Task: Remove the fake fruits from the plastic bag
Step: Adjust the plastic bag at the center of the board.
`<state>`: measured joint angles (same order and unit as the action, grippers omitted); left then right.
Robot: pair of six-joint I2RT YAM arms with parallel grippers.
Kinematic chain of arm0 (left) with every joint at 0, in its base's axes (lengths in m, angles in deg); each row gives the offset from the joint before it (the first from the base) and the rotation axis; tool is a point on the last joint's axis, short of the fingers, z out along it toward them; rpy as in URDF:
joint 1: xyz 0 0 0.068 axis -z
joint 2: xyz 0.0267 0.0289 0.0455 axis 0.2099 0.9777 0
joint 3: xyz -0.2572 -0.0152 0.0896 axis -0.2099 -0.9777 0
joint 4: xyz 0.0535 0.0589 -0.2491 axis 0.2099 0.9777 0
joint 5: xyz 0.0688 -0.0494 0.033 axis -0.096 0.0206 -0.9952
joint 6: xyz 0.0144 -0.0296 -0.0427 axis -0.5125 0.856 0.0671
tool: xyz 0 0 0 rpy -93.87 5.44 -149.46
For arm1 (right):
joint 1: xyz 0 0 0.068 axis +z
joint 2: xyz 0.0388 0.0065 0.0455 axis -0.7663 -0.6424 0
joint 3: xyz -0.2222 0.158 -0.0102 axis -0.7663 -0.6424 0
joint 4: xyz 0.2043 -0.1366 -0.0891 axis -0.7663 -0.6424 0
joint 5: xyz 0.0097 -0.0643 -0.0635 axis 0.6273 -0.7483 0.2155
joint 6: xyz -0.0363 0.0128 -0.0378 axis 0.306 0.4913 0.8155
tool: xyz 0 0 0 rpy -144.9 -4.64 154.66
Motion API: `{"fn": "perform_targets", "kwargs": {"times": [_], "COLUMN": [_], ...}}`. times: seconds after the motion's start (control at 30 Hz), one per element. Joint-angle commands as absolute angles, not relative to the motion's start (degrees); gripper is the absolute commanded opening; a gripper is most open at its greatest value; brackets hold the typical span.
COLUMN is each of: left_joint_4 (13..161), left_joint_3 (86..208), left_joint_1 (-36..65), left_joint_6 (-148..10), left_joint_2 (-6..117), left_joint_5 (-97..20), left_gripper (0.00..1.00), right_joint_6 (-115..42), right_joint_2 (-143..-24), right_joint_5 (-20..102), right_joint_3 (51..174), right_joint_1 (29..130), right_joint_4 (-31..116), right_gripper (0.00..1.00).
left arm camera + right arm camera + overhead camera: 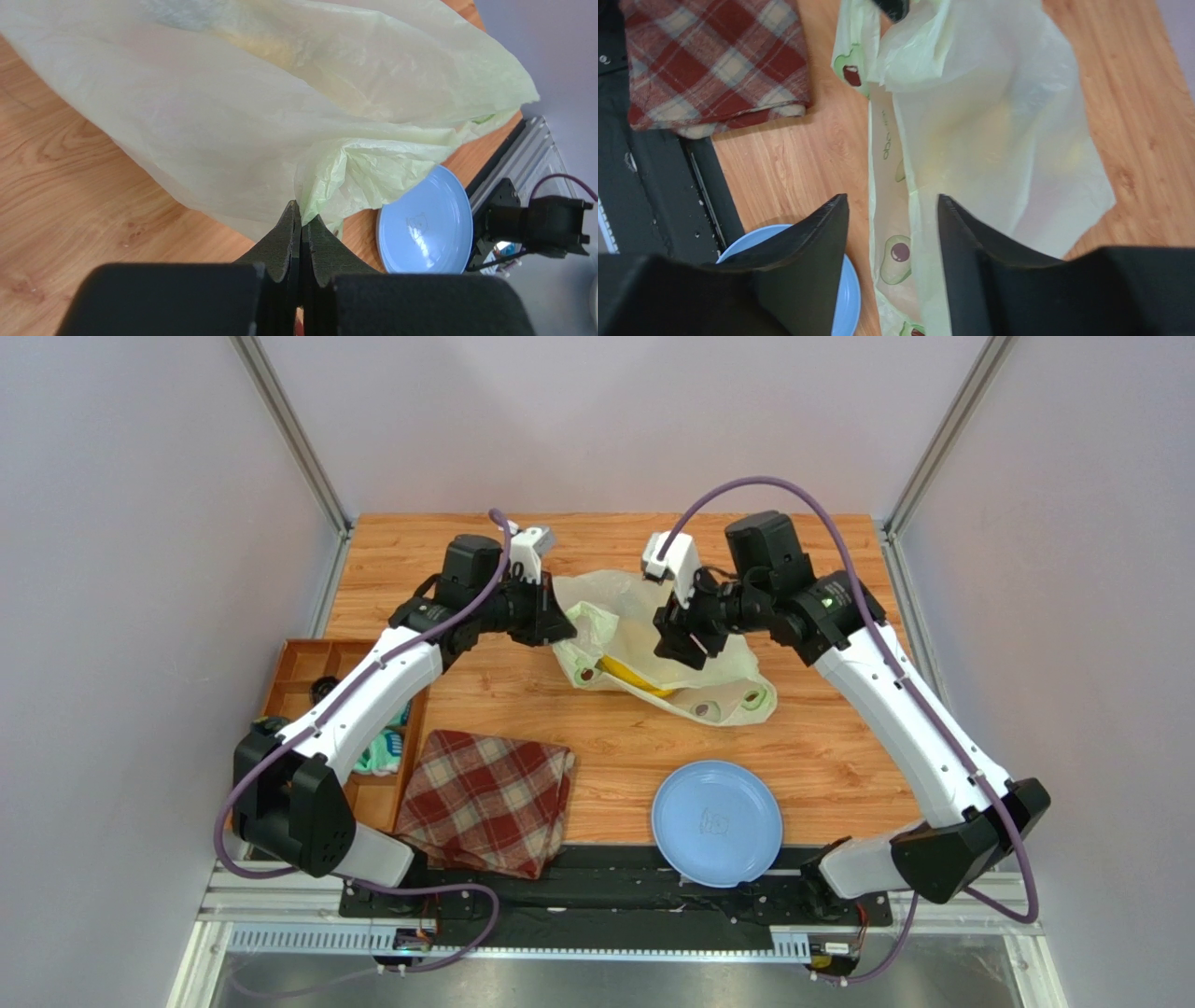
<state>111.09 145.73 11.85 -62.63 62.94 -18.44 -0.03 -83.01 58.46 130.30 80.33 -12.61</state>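
Jaws of the left gripper (301, 220) are pressed flat together on a crumpled fold of the plastic bag (246, 119), holding that edge up off the table (842, 742). The thin pale yellow-green film spreads away from the pinch, and a blurred yellow shape shows through it. From above, a banana (631, 676) lies inside the bag's open mouth; the other fruits cannot be made out. The right gripper (892, 231) hangs over the opposite side of the bag with its jaws standing apart and nothing between them. The bag sits at the middle of the far half of the table. A blue plate (717, 822) rests nearer the arm bases. A red plaid cloth (487, 798) is to its left, and an orange tray (316, 679) sits at the table's left edge.
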Motion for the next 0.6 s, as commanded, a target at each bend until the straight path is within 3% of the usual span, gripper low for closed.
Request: {"fn": "perform_targets", "kwargs": {"times": [0.0,0.3,0.57], "left_joint_4": [111.43,111.95,108.88], "left_joint_3": [145.58,140.47,137.13], "left_joint_1": [10.04,8.72,8.72], "left_joint_6": [-57.95,-58.99,-57.32], "left_joint_2": [62.17,57.51,56.80], "left_joint_5": [-23.37,-22.49,-22.67], "left_gripper": [0.00,0.00,0.00], "right_joint_6": [5.43,8.42,14.75], "right_joint_2": [-85.70,-98.80,-96.44], "right_joint_5": [62.90,61.50,61.60], "right_joint_3": [125.60,128.04,126.84], "right_joint_1": [80.70,81.75,83.25], "right_joint_4": [-11.99,-11.01,-20.77], "right_gripper": [0.48,0.17,0.13]}}
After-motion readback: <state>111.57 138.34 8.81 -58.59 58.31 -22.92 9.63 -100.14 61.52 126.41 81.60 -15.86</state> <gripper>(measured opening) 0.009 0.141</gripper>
